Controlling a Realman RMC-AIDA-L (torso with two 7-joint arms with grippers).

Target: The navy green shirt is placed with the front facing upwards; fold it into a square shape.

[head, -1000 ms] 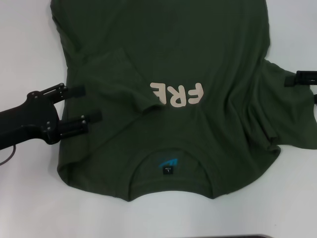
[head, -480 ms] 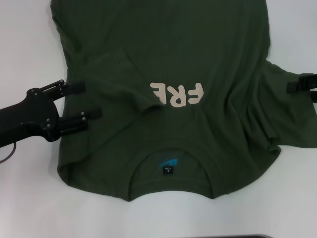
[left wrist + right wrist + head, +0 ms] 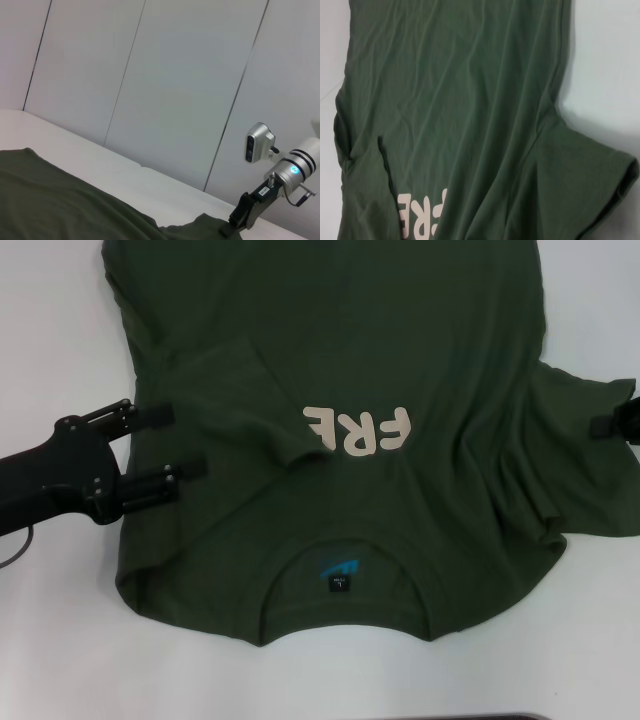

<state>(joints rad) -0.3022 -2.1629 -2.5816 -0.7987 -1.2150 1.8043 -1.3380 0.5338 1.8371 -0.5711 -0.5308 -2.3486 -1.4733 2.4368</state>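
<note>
- Head view showed the navy green shirt (image 3: 340, 370) spread front-up on the white table (image 3: 60, 640), collar toward the robot, the pale letters "FRE" (image 3: 357, 430) on the chest and the black neck label (image 3: 340, 583) just inside the collar.
- The shirt's left sleeve (image 3: 240, 400) lay folded inward over the body, its hem ending just beside the letters; the right sleeve (image 3: 590, 460) lay spread out flat on the table.
- The left gripper (image 3: 172, 444) sat at the shirt's left edge with its two fingers wide apart, both fingertips (image 3: 188, 470) held above the cloth and nothing clamped between them; the folded sleeve lay just ahead of the tips.
- The left arm (image 3: 40, 485) reached in well above the table and nearly level from the table's left side, with bare table behind and on both sides of it.
- The right gripper (image 3: 620, 425) showed only partly at the frame's right edge, over the outer part of the spread sleeve; I could not tell how its fingers stood.
- Left wrist view showed the right gripper (image 3: 237, 220) far off, angled down to the sleeve's edge, with open table beyond it up to the panelled wall (image 3: 175, 90).
- Right wrist view looked down on the shirt's body and spread sleeve, bare table beside the sleeve's hem.
</note>
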